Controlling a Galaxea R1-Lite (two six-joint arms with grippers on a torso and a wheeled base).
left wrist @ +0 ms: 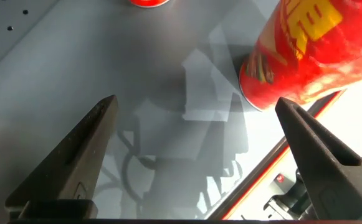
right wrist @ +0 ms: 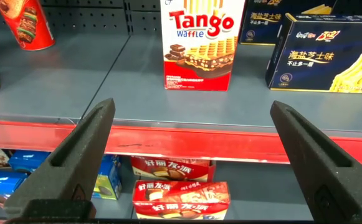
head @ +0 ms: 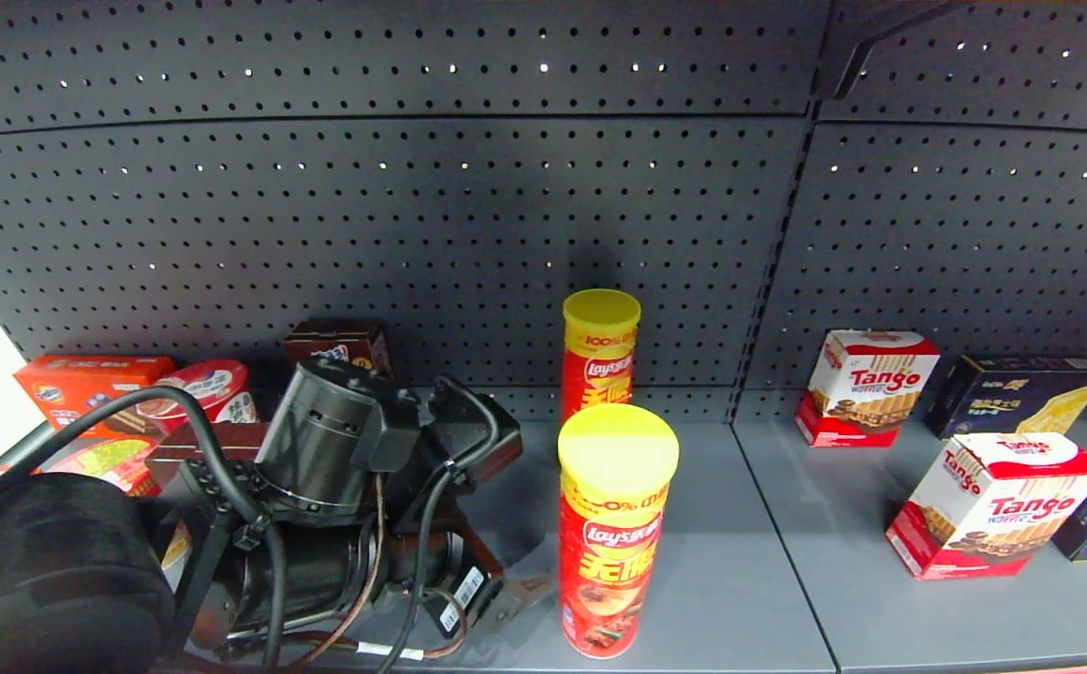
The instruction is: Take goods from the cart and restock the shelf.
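Note:
Two red chip cans with yellow lids stand upright on the grey shelf [head: 749, 571], the front can [head: 616, 534] near the edge and the rear can [head: 600, 356] behind it. My left gripper [left wrist: 196, 102] hovers open just above the shelf, left of the front can [left wrist: 305, 50], with nothing between its fingers [left wrist: 75, 168]. My right gripper [right wrist: 192, 104] stands open in front of the shelf's red edge [right wrist: 187, 140], facing a red-and-white wafer box [right wrist: 198, 43], and holds nothing.
Two wafer boxes [head: 869, 386] [head: 994, 503] and dark blue boxes [head: 1020, 395] fill the shelf's right bay. An orange box [head: 89, 379], a noodle cup [head: 208, 388] and a brown box [head: 337, 343] sit behind my left arm. More boxes [right wrist: 174, 186] lie on the lower shelf.

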